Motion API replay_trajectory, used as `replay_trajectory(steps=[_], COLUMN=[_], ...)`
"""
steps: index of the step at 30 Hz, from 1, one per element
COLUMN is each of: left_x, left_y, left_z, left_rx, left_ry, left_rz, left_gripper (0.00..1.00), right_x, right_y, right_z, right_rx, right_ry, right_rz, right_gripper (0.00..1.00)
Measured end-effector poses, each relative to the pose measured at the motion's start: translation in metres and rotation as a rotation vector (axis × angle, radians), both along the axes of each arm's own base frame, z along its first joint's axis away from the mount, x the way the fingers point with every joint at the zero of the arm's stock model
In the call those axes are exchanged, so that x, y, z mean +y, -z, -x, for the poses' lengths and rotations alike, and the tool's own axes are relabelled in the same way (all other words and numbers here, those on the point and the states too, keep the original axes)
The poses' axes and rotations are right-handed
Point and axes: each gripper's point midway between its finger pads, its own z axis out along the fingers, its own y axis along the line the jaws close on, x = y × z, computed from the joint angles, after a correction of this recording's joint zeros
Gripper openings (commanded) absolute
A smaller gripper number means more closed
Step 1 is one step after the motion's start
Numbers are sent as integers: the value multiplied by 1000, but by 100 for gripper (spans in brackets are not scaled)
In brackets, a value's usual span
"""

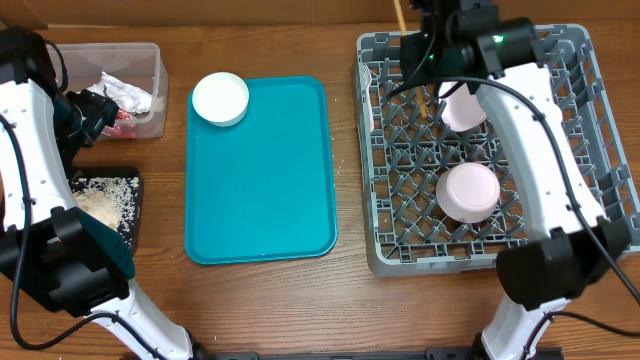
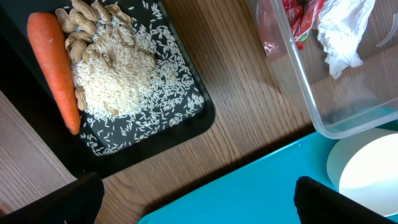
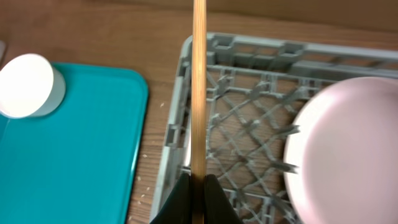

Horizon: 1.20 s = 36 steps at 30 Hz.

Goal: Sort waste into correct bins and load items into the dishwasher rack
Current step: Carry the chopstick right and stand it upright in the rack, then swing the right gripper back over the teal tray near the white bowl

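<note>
Closest in on the left, the black tray point(image 2: 186, 124) carries the orange carrot point(image 2: 56, 68) along one edge, with a heap of beige food scraps point(image 2: 118, 68) right beside it. Over on the right, the grey dishwasher rack point(image 1: 410, 190) has an upturned pale pink bowl point(image 1: 467, 192) sitting among its pegs. The teal tray point(image 1: 260, 190) lies between them. Further back, the left gripper point(image 2: 198, 183) hovers over the wood where the black tray, clear tub point(image 2: 348, 118) and teal tray meet, fingers spread wide and holding nothing. The tub holds the red wrapper point(image 2: 298, 18) and the white napkin point(image 2: 339, 31). A white bowl point(image 1: 220, 98) sits on the teal tray's far left corner. At the rack's far left corner, the right gripper point(image 3: 199, 186) is pinched tight on the wooden stick point(image 3: 199, 87), with a white-pink dish point(image 3: 348, 149) in the rack just beside it.
</note>
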Motion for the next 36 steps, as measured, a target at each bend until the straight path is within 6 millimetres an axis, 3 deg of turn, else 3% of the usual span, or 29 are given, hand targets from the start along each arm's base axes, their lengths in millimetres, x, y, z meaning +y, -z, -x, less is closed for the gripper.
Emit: replay_trajectory(steps=[5, 9, 12, 21, 25, 29, 30, 31, 36], left_x=[0, 0, 0, 0, 0, 0, 0, 0, 0], left_y=[0, 0, 0, 0, 0, 0, 0, 0, 0], left_z=[0, 0, 0, 0, 0, 0, 0, 0, 0], left_rx=[0, 0, 0, 0, 0, 0, 0, 0, 0], left_ry=[0, 0, 0, 0, 0, 0, 0, 0, 0], left_rz=[0, 0, 0, 0, 0, 0, 0, 0, 0], left_gripper=[100, 100, 100, 100, 100, 100, 100, 100, 100], right_x=[20, 30, 35, 35, 43, 64, 71, 78, 130], right_y=[46, 81, 95, 97, 97, 88, 84, 81, 66], right_z=[-7, -10, -11, -10, -2, 0, -1, -1, 8], right_rx=[103, 184, 217, 241, 283, 290, 284, 275, 236], right_ry=[-59, -50, -27, 44, 31, -27, -44, -59, -169], right_rz=[-55, -82, -98, -123, -171, -272, -297, -316, -379], right_gripper=[5, 26, 28, 33, 41, 75, 95, 100, 100])
